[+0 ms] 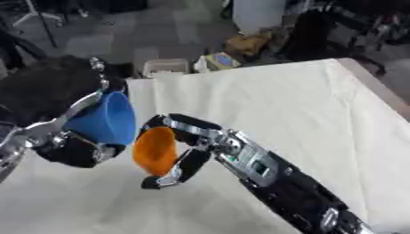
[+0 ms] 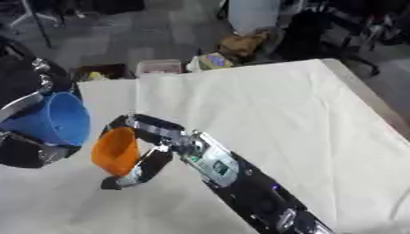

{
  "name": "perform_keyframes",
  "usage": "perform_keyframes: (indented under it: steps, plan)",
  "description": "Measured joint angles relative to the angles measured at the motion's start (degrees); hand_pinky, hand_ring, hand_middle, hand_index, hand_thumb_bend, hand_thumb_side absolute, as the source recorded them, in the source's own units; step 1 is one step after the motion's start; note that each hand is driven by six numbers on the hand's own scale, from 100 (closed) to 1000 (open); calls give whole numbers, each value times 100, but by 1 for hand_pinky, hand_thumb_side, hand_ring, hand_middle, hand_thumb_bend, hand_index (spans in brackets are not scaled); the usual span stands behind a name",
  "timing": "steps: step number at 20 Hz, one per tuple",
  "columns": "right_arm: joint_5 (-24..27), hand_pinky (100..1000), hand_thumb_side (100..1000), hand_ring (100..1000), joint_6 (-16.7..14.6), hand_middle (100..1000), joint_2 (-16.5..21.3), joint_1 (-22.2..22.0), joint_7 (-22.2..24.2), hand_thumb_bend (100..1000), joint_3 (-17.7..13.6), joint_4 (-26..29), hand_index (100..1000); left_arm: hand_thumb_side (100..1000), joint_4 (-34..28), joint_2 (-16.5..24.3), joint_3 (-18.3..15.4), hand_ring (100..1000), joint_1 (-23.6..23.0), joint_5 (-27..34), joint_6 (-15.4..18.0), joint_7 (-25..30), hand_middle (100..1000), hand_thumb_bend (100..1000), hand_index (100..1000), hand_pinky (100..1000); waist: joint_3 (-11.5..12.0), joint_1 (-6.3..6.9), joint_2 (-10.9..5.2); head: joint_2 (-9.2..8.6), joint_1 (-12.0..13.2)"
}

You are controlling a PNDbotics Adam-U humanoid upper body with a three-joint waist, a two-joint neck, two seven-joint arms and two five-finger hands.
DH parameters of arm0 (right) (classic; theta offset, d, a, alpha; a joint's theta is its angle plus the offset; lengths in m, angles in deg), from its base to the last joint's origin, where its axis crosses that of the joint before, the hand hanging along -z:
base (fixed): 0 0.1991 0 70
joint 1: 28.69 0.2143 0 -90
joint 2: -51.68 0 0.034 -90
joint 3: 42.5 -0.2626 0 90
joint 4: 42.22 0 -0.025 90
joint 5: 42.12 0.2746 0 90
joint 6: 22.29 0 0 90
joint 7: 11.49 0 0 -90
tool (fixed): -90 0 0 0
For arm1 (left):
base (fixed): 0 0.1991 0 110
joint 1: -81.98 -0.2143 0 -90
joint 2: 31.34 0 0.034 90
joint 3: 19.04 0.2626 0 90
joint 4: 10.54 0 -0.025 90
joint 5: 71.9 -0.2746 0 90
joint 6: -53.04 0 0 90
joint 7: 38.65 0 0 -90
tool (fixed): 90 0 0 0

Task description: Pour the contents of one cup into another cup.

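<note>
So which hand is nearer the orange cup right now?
Right. The right hand has its fingers curled round the orange cup; the left hand holds the blue cup just beside it.

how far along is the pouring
Done: both cups are picked up, the blue cup in the left hand and the orange cup in the right hand, side by side above the table. In hand: lining them up. Left: the pour; contents can't be seen.

Counter (image 1: 304, 105) under cream cloth. Grey floor (image 1: 120, 36) behind it, cluttered: white bin (image 1: 166, 66), yellow box (image 1: 222, 60), brown bag (image 1: 246, 43).
</note>
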Motion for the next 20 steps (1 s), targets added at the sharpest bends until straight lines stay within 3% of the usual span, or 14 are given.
perform_keyframes:
  steps: [20]
  plan:
    - [22, 351, 100, 246, 14, 413, 0, 25, 15, 449, 8, 1, 595, 100, 280, -103, 153, 100, -13, -438, 317, 155, 100, 437, 353, 126, -40, 7, 2, -2, 7]
